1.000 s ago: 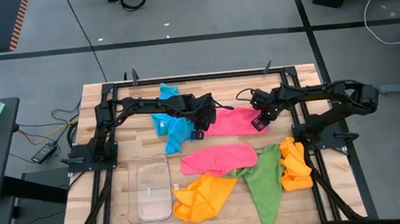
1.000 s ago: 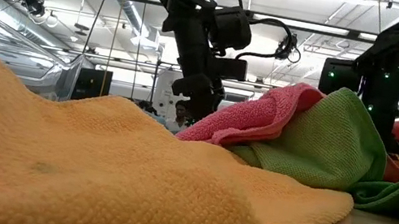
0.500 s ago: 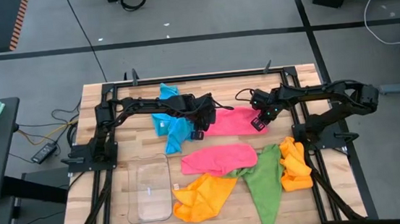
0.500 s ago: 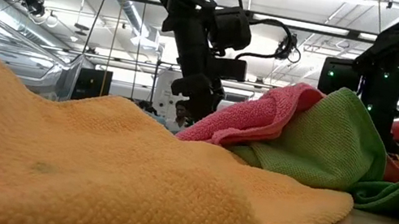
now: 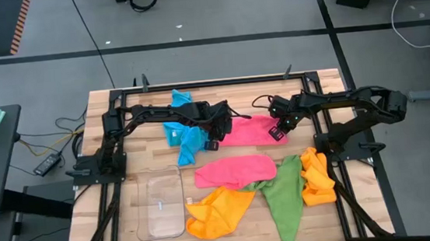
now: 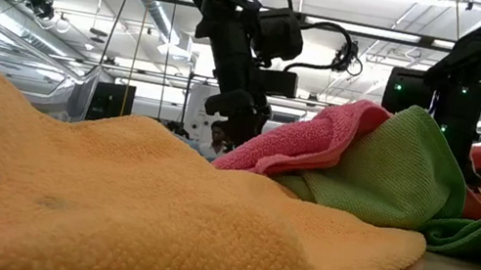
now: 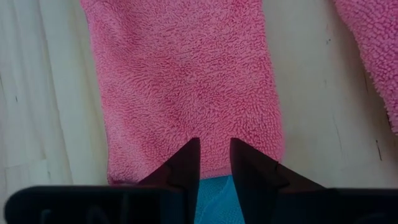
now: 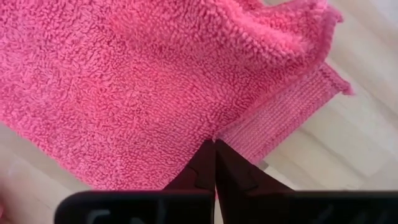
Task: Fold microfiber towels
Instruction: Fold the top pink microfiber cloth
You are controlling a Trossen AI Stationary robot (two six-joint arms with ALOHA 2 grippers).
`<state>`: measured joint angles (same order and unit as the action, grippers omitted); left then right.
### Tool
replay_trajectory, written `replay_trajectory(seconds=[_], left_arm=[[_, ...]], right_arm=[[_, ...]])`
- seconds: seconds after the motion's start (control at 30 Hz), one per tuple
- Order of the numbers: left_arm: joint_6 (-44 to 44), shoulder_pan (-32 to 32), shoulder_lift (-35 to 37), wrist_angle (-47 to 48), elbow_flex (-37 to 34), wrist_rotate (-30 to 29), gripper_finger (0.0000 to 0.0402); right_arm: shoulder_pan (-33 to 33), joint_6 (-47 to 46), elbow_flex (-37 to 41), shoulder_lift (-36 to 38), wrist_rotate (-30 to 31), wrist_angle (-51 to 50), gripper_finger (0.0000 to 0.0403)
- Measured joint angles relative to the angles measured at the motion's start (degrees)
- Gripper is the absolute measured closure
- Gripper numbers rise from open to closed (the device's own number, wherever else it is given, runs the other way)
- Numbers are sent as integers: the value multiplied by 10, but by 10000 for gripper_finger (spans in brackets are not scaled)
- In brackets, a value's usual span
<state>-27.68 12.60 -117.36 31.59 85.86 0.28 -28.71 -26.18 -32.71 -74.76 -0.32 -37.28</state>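
- Now pressed together: right gripper [image 8: 214, 144], fingers met tip to tip at the near edge of the pink towel [image 5: 251, 129] at mid-table; slightly parted a second ago, per the log, though the overhead pictures show no visible difference.
- Probably means a pinch on that towel's edge, ready for a lift or fold-over; whether cloth is actually caught between the tips cannot be told from the right wrist view.
- Same towel lying flat and partly doubled, one ribbed hem sticking out beneath the upper layer.
- Left gripper [image 7: 214, 152] low over the opposite end of the same pink towel, fingers a narrow gap apart, tips at the pile; sky blue towel [image 5: 187, 138] just under and behind it.
- Arms otherwise unmoved across the overhead views.
- Still unfolded nearer the front: second pink towel [image 5: 235, 170], orange towel [image 5: 217, 212], green towel [image 5: 284, 196], another orange towel [image 5: 317, 175].
- Clear plastic tray [image 5: 162, 207] beside them, nothing in it.
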Motion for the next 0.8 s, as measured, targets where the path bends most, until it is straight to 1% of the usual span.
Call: replay_trajectory(seconds=[0.23,0.43,0.63,0.8], left_arm=[[0,0,0,0,0,0,316],[-6,2,0,8,0,0,317],[-6,2,0,33,0,0,324],[-6,2,0,47,0,0,326]], right_arm=[[0,-2,-4,0,-6,-9,398],[0,9,-38,0,-10,-45,399],[0,15,-68,2,-42,-99,400],[2,12,-73,2,-65,-135,400]])
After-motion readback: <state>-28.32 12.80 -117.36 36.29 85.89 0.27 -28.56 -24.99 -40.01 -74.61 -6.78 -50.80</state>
